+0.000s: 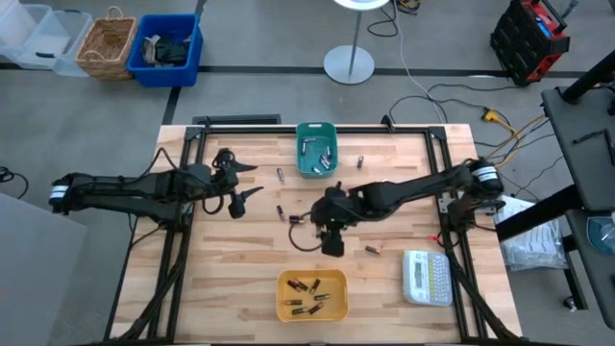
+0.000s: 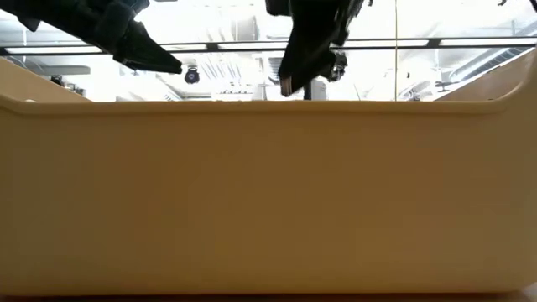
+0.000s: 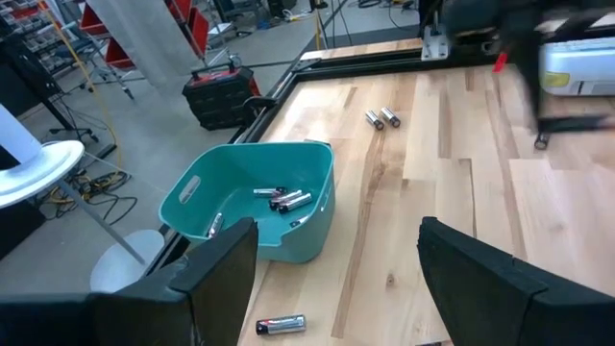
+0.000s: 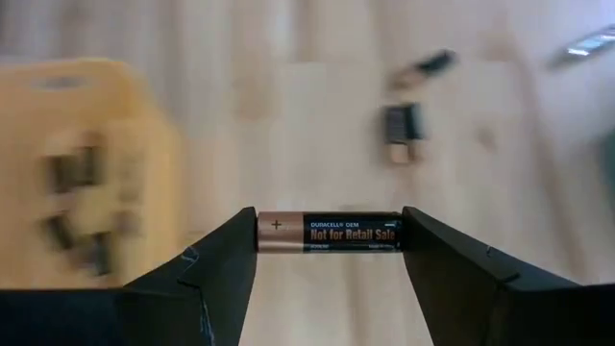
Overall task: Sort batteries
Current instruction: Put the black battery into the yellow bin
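Observation:
My right gripper (image 1: 332,244) hangs over the middle of the table, between the teal bin (image 1: 315,150) and the yellow bin (image 1: 312,294), shut on a copper-and-black battery (image 4: 327,233). Both bins hold batteries. Loose batteries lie flat on the wood (image 1: 280,175), (image 1: 360,160), (image 1: 373,249). My left gripper (image 1: 250,181) stands open left of the teal bin (image 3: 250,202), nothing between its fingers. In its wrist view one battery (image 3: 281,325) lies close by and two more (image 3: 381,117) lie beyond the bin. My right gripper pinches the battery endwise: one fingertip is on its plus end (image 4: 261,232), the other on its flat end (image 4: 398,234), so the cell spans the gap between them. The fingers point down at the table. The battery lies level and lifted clear of the wood.
A white label maker (image 1: 427,277) lies at the near right. A dark cable loop (image 1: 303,238) lies beside my right gripper. A black frame (image 1: 240,123) runs along the table's far edge and sides. In the low view the yellow bin's wall (image 2: 268,201) blocks almost everything.

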